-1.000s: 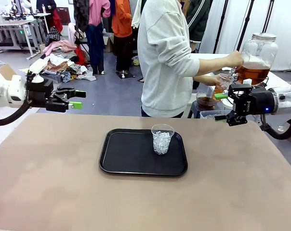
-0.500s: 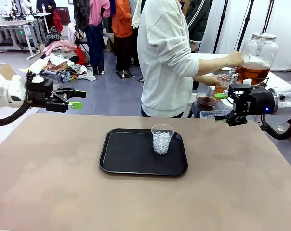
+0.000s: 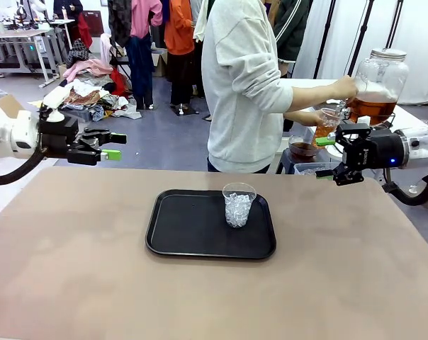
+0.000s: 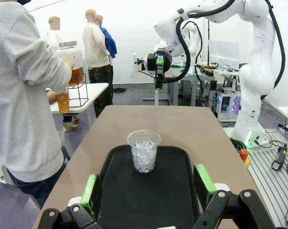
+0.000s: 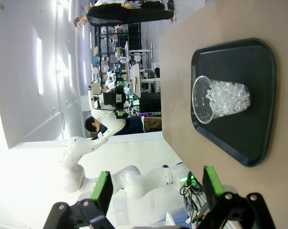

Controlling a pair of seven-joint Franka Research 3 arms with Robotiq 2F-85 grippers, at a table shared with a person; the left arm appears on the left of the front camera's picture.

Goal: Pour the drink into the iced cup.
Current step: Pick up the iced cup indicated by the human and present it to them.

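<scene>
Drink jar (image 3: 379, 78) hides its base behind right hand (image 3: 325, 157).

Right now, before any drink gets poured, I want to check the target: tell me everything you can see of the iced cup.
The iced cup is a clear, thin-walled plastic tumbler that tapers toward its base and has no lid. It stands upright, more than half full of ice cubes, and no liquid shows in it. It sits on the black tray, right of the tray's middle in the front view. Only the tray touches it.

Black tray (image 5: 246, 57) bears iced cup (image 5: 220, 98), seemingly off-centre; pincer (image 5: 157, 183) gapes empty.
</scene>
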